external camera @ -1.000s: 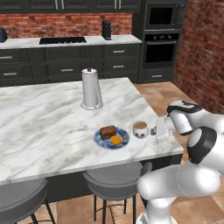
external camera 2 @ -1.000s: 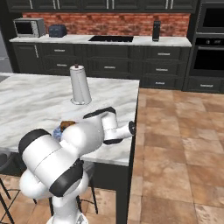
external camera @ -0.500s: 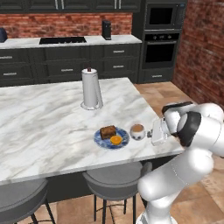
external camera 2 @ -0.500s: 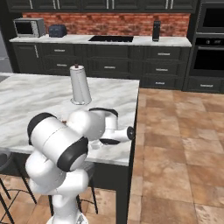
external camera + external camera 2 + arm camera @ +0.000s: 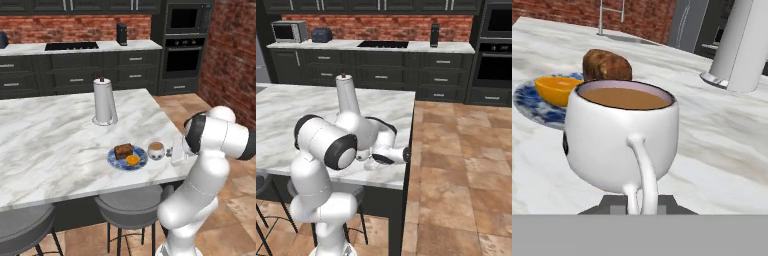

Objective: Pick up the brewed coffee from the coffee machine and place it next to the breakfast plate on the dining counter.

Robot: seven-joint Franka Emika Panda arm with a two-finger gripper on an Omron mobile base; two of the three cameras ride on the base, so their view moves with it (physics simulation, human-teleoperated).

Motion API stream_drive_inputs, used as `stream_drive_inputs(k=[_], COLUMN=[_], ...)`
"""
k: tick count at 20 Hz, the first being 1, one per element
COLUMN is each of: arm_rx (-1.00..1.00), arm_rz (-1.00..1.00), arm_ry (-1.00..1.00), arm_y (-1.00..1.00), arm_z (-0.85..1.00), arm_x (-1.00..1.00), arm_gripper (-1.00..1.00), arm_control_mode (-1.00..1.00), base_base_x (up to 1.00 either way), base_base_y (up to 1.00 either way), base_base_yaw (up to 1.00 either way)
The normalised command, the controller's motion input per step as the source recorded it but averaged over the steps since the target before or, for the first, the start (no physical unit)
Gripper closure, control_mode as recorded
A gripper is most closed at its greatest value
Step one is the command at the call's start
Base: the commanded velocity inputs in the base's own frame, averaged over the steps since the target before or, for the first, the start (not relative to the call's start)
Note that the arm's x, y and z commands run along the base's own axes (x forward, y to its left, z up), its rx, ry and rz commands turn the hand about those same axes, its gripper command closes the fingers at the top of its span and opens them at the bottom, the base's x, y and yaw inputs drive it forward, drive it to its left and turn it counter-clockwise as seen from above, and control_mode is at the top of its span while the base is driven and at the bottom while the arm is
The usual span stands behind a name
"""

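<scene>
The brewed coffee [image 5: 156, 150], a white spotted mug of light-brown coffee, stands on the dining counter [image 5: 50, 145] just right of the breakfast plate [image 5: 127, 158]. My gripper [image 5: 170, 151] is level with the mug on its right side. In the hand view the mug [image 5: 622, 140] is very close, and its handle comes down between my two fingertips [image 5: 617, 204], which sit tight against it. Behind the mug lies the blue plate [image 5: 532, 107] with the brown cake slice [image 5: 607, 65] and the orange piece [image 5: 557, 90]. The black coffee machine [image 5: 121, 34] stands on the far back counter.
A tall white paper-towel roll [image 5: 104, 102] stands on the island behind the plate. Two grey stools [image 5: 131, 200] sit under the near edge. The island's right edge is just past my hand, with tiled floor [image 5: 456, 165] beyond. Cooktop counter and wall ovens [image 5: 185, 45] lie at the back.
The arm's elbow and upper links have swung round and risen. The hand and the mug have stayed almost in place beside the plate.
</scene>
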Motion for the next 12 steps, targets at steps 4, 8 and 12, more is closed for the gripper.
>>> stream_drive_inputs(k=[4,8,12], arm_rx=[0.0,-0.02,-0.07], arm_rz=[0.0,0.0,0.0], arm_ry=[-0.04,-0.09,-0.15], arm_y=[-0.03,0.0,0.0], arm_z=[-0.16,-0.02,0.02], arm_x=[0.3,0.05,-0.11], arm_gripper=[-1.0,-1.0,-1.0], arm_control_mode=[-1.0,-1.0,-1.0], base_base_x=[0.0,0.0,0.0], base_base_y=[0.0,0.0,0.0], base_base_yaw=[0.0,0.0,0.0])
